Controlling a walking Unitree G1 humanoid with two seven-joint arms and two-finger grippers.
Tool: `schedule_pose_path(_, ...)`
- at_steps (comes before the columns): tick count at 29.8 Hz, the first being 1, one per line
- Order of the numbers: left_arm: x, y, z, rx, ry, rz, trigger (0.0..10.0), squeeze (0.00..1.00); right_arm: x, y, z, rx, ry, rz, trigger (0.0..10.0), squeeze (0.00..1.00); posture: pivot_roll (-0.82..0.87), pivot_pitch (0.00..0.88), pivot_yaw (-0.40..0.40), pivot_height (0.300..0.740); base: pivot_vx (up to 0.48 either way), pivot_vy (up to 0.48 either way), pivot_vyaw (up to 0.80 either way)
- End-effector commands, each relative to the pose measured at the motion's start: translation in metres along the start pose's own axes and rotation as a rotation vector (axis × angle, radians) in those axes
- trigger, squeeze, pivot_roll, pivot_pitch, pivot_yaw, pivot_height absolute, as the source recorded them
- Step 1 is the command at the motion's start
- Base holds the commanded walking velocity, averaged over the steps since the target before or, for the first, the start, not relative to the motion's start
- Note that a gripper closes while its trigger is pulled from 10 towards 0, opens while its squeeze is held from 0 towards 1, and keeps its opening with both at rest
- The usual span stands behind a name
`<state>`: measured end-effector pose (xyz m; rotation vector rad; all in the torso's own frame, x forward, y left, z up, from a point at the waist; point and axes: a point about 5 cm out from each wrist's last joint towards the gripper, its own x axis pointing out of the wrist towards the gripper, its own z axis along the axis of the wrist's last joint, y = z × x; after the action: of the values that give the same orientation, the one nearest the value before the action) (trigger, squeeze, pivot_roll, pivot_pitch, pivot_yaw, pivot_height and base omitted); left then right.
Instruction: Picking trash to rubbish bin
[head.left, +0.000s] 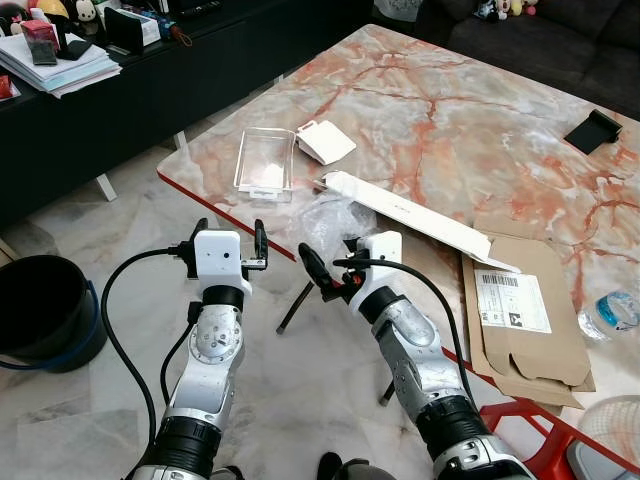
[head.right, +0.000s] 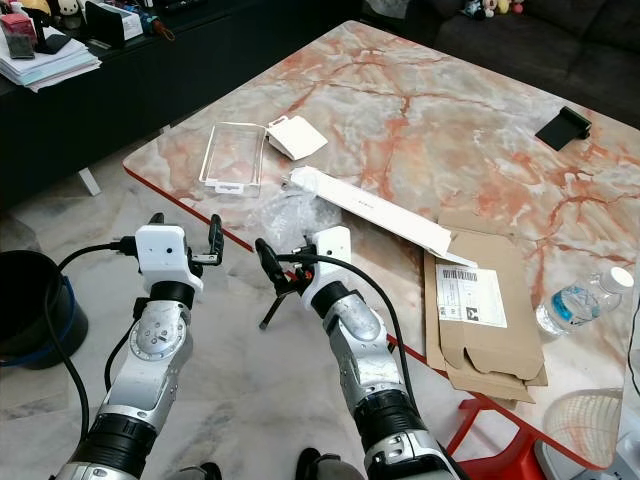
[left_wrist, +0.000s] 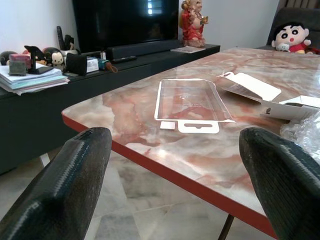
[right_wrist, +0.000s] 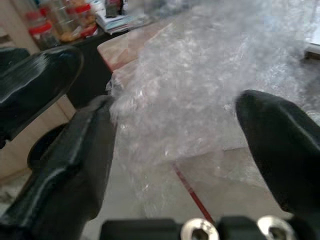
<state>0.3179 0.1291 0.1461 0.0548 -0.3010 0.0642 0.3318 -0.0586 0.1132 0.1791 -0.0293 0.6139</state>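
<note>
Crumpled clear plastic wrap (head.left: 335, 218) sits at table's near edge, w/ black rubbish bin (head.left: 40, 312) upright on floor, well apart.

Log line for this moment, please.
right gripper: open, at clear plastic wrap, table edge | left gripper: open, idle | bin: floor, left

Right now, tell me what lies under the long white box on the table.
The long white box rests on the marble table; its left end overlaps the crumpled clear plastic and its right end the flattened cardboard. Anything else beneath is covered.
</note>
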Motion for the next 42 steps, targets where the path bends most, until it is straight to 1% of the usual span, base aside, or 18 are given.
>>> schedule_pose_path(1,-0.0021,-0.0051,-0.0001,0.019,0.003,-0.027,10.0,0.0,-0.0028,0.0024,-0.0032,-0.016,0.016,0.018,0.0,0.0,0.01,0.18,-0.135,0.74,0.0,0.0,0.0)
schedule_pose_path(5,-0.0052,-0.0046,-0.0031,0.022,0.018,-0.024,10.0,0.0,-0.0035,0.0056,-0.0068,-0.032,0.037,0.038,0.0,0.0,0.02,0.194,-0.14,0.74,0.0,0.0,0.0)
schedule_pose_path(12,-0.0033,-0.0052,-0.0047,0.039,0.026,-0.037,10.0,0.0,-0.0038,0.0077,-0.0071,-0.042,0.039,0.048,0.0,0.0,0.01,0.204,-0.138,0.74,0.0,0.0,0.0)
schedule_pose_path(25,-0.0061,-0.0084,-0.0074,0.05,0.033,-0.052,10.0,0.0,-0.0041,0.0096,-0.0077,-0.052,0.042,0.058,0.0,0.0,0.01,0.18,-0.135,0.74,0.0,0.0,0.0)
schedule_pose_path(32,-0.0058,-0.0105,-0.0075,0.05,0.033,-0.059,10.0,0.0,-0.0042,0.0098,-0.0079,-0.054,0.043,0.062,0.0,0.0,0.01,0.168,-0.134,0.74,0.0,0.0,0.0)
schedule_pose_path(38,-0.0037,-0.0104,-0.0064,0.052,0.028,-0.064,10.0,0.0,-0.0019,0.0081,-0.0045,-0.061,0.037,0.055,0.0,0.0,0.0,0.184,-0.134,0.74,0.0,0.0,0.0)
schedule_pose_path(42,-0.0051,-0.0106,-0.0068,0.052,0.029,-0.065,10.0,0.0,-0.0029,0.0071,-0.003,-0.064,0.031,0.056,0.0,0.0,0.0,0.189,-0.135,0.74,0.0,0.0,0.0)
